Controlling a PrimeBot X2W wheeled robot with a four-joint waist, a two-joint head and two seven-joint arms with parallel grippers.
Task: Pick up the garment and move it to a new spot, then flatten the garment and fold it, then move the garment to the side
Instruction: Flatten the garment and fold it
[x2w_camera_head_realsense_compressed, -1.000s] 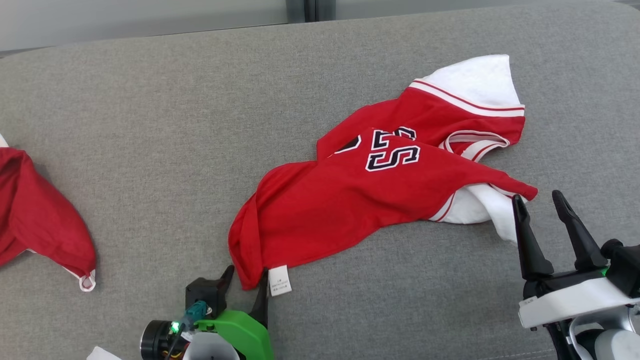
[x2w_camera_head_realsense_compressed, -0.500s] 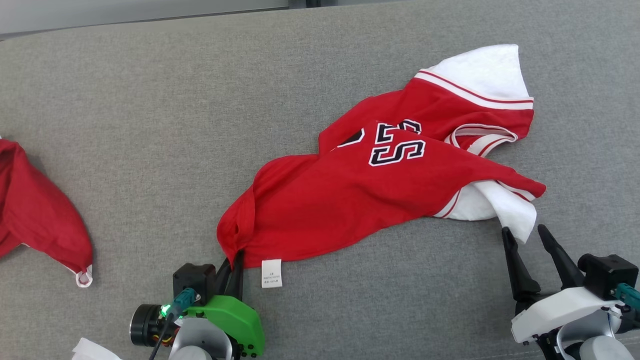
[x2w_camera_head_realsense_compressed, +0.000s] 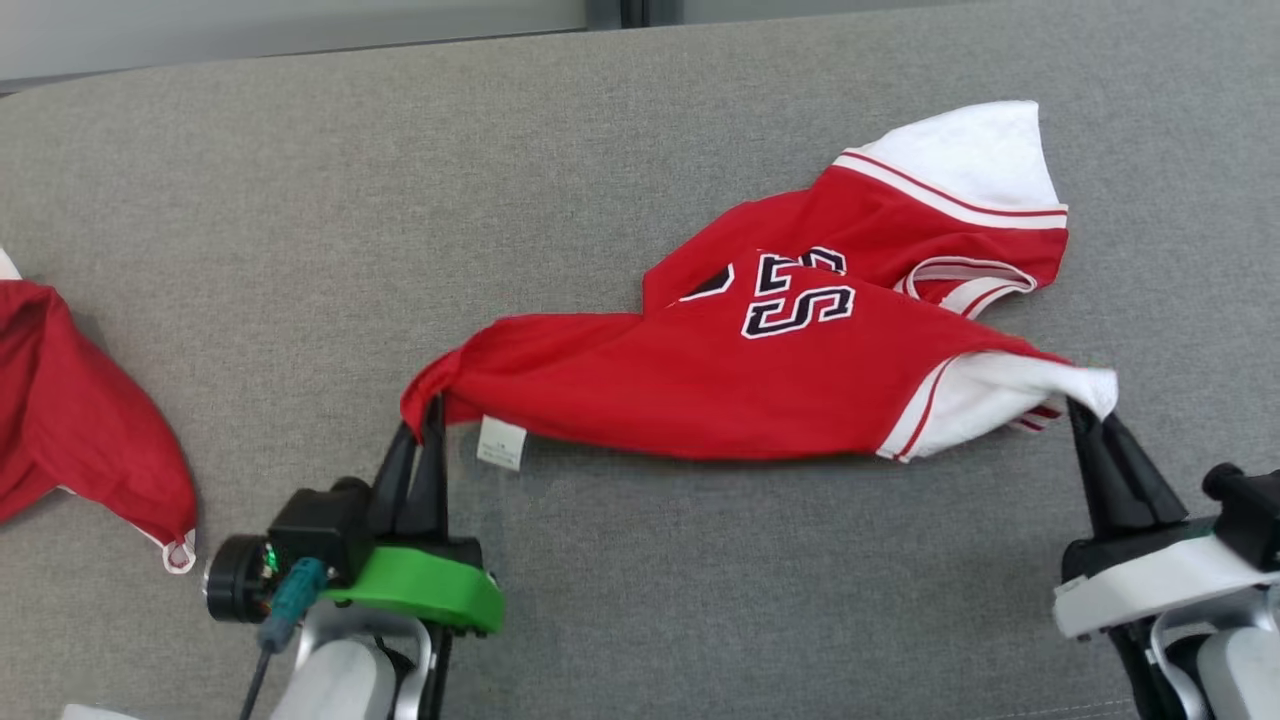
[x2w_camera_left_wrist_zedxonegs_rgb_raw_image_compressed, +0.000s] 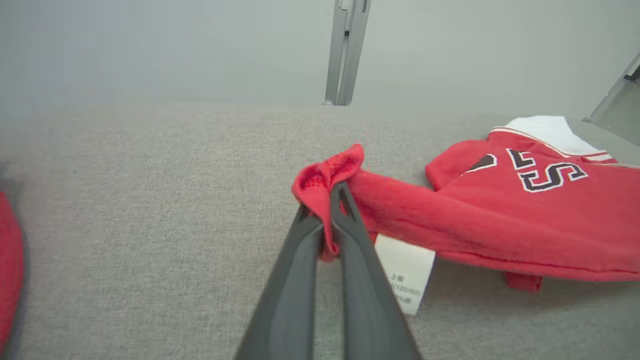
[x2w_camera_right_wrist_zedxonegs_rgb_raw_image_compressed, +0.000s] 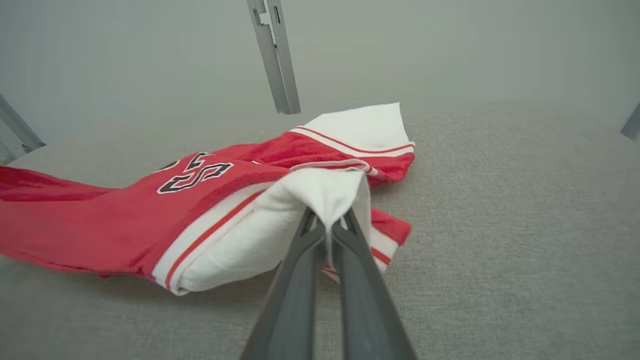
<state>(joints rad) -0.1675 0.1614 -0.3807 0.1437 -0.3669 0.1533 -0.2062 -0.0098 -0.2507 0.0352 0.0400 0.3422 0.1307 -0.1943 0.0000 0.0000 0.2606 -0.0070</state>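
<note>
Grey fabric surface (x2w_camera_head_realsense_compressed: 300, 180): one, carries everything. The red jersey (x2w_camera_head_realsense_compressed: 700, 390), the task garment, is one piece lying across the middle and right half. Its far white corner points toward the far edge and its near edge is drawn into a line between my two grippers. I judge it is held at both ends so it comes up spread rather than bunched, ready to move to a new spot. The middle and far part rest on the surface, while the pinched ends are raised a little.

Second red garment (x2w_camera_head_realsense_compressed: 90, 440): one, at the left edge, well apart, untouched.

Grippers: two. My left gripper (x2w_camera_head_realsense_compressed: 422, 412) is clamped on the red hem corner at the jersey's left end. The left wrist view shows cloth squeezed between the closed fingers (x2w_camera_left_wrist_zedxonegs_rgb_raw_image_compressed: 350, 235). My right gripper (x2w_camera_head_realsense_compressed: 1082, 410) is clamped on the white sleeve tip at the right end, with cloth draped over both fingers (x2w_camera_right_wrist_zedxonegs_rgb_raw_image_compressed: 350, 250).

White care label (x2w_camera_head_realsense_compressed: 500, 442): one, hanging from the hem just beside my left gripper.
</note>
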